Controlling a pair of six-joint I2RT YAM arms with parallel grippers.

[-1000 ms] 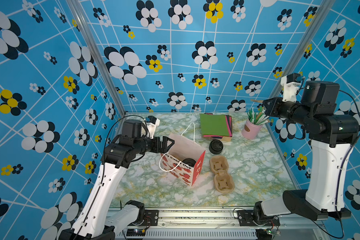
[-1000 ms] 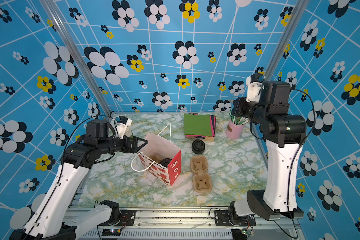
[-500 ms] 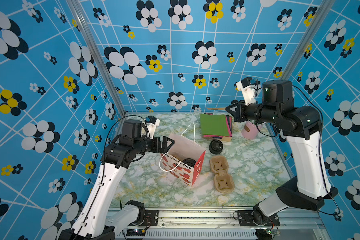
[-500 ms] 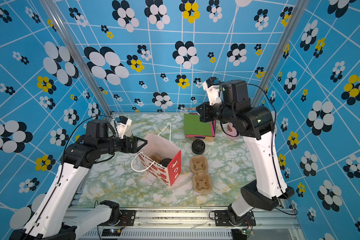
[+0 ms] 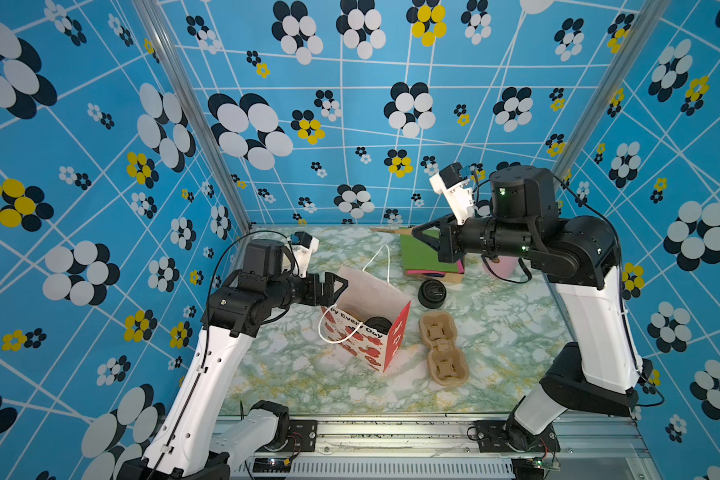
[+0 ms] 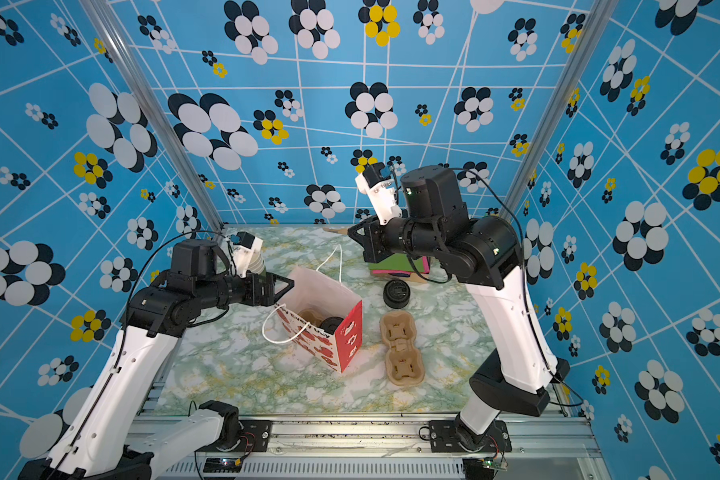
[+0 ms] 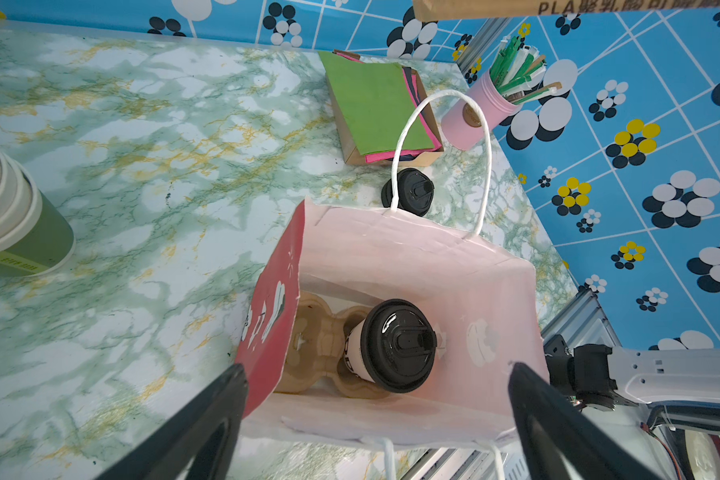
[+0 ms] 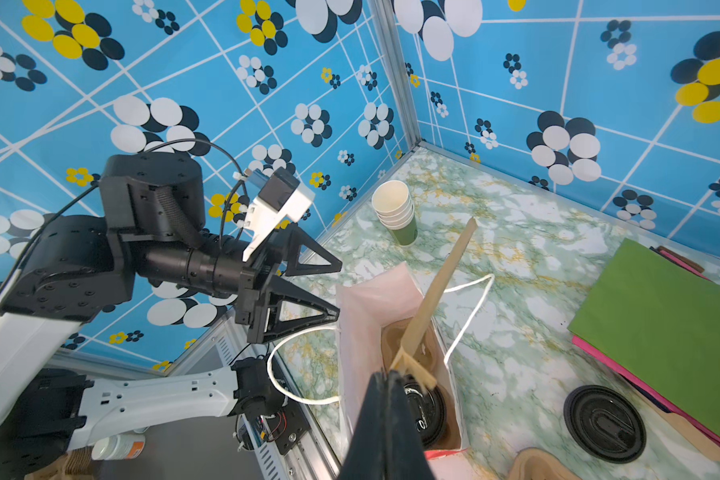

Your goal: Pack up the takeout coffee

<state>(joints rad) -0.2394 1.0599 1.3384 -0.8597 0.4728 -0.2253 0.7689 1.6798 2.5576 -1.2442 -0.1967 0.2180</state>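
Two grippers are on record, taken from left to right. The left gripper (image 5: pixel 334 286) hangs at the left rim of the paper bag (image 5: pixel 364 291), its jaws spread wide and holding nothing. Whether a fingertip touches the rim cannot be confirmed. The bag stands upright and open on the marbled table (image 5: pixel 292 374), red print outside, pale inside, with white cord handles. The takeout coffee (image 7: pixel 398 347) is inside the bag, seated upright in one pocket of a brown pulp carrier (image 7: pixel 308 340). The neighbouring pocket is empty. The cup is small, with a white wall carrying dark lettering and a round, glossy black sip lid fitted square on top. Just right of the bag are a stack of black lids (image 5: pixel 432 293) toward the back and a second carrier (image 5: pixel 443 349), which lies flat and unfilled nearer the front. The right gripper (image 5: pixel 416 230) is raised over the green sheets (image 5: pixel 420 257) at the rear, jaws closed on a tan paper-wrapped stick (image 8: pixel 437 291).
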